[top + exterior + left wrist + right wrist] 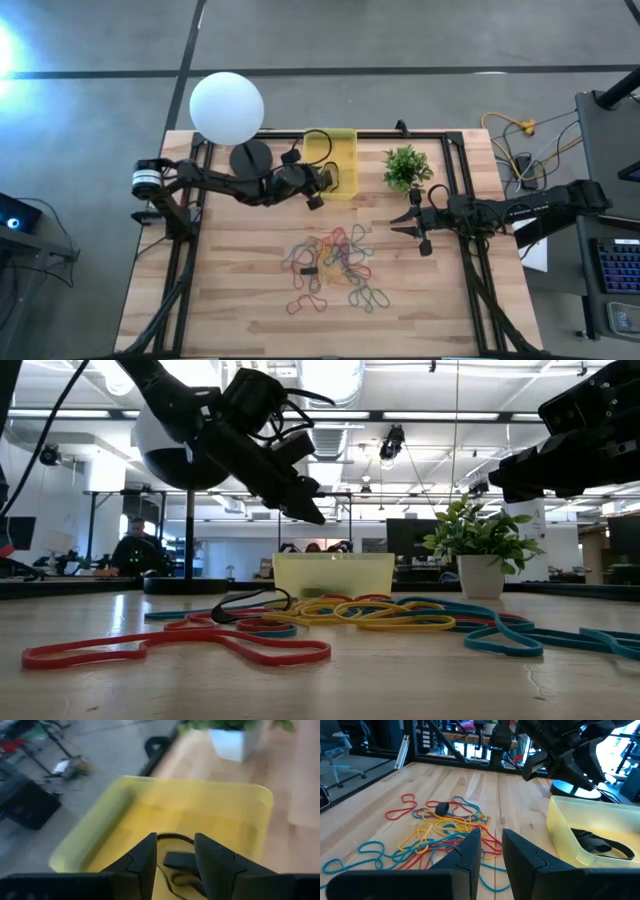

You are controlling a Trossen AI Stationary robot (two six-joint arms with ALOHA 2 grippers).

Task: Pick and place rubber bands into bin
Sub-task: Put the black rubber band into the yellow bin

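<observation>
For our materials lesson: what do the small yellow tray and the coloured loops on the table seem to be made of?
Small yellow tray: probably glossy translucent plastic; light shows through its walls. Coloured loops: likely rubber; thin, limp, lying in floppy curves.

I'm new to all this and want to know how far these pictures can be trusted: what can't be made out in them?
- How many rubber bands: tangled in every view.
- Floor of the bin: its wall hides it in the low view.
- Black band in the bin: partly behind the left hand in its wrist view.
- People in the room: too small in the low view.
</observation>
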